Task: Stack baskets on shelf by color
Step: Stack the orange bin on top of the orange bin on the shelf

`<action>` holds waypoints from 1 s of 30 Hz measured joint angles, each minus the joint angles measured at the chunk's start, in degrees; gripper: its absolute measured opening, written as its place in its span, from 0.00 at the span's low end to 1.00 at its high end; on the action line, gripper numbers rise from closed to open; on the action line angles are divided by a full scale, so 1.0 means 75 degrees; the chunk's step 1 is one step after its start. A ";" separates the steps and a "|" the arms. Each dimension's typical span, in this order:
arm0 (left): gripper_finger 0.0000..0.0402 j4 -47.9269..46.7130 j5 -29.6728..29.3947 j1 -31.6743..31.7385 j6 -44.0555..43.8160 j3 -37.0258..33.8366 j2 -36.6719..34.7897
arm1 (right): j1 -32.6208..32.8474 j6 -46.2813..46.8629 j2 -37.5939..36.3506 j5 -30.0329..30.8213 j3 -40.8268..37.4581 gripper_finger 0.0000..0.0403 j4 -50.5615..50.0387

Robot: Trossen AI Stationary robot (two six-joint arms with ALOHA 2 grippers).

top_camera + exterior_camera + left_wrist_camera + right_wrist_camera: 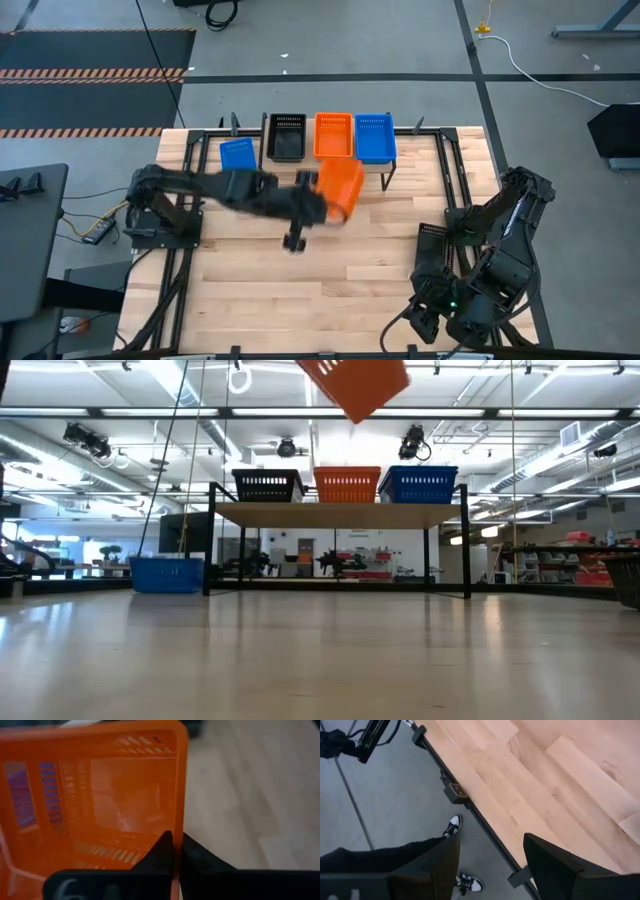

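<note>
L end effector [176,851] pinches wall of orange perforated plastic basket [340,186], lifted nr wooden shelf [340,514]; R end effector [490,865] spread.

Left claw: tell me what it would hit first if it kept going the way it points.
The left claw, shut on the wall of an orange perforated plastic basket, points down at a slant over the open table top. Most likely that carried basket would first meet the table top; height and depth are unclear.

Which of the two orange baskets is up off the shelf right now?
The tilted orange basket gripped by the left gripper, held in the air in front of the shelf. The other orange basket sits flat on the shelf between the black and blue ones.
</note>
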 joint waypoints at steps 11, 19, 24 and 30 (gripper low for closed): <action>0.03 0.0003 -0.0234 0.1884 0.0548 0.0598 0.0003 | -0.0765 -0.0708 0.0000 0.0005 0.0000 0.56 -0.0026; 0.04 0.0530 0.0096 0.2834 0.0821 0.0583 0.0136 | -0.1234 -0.1499 0.0000 0.0008 0.0000 0.56 -0.0018; 0.04 0.0410 0.0412 0.3002 0.0819 0.0577 0.0508 | -0.1541 -0.2171 0.0000 0.0018 0.0000 0.56 0.0034; 0.04 0.0338 0.0375 0.3000 0.0833 0.0572 0.0781 | -0.1803 -0.2140 0.0000 0.0372 0.0000 0.56 0.0238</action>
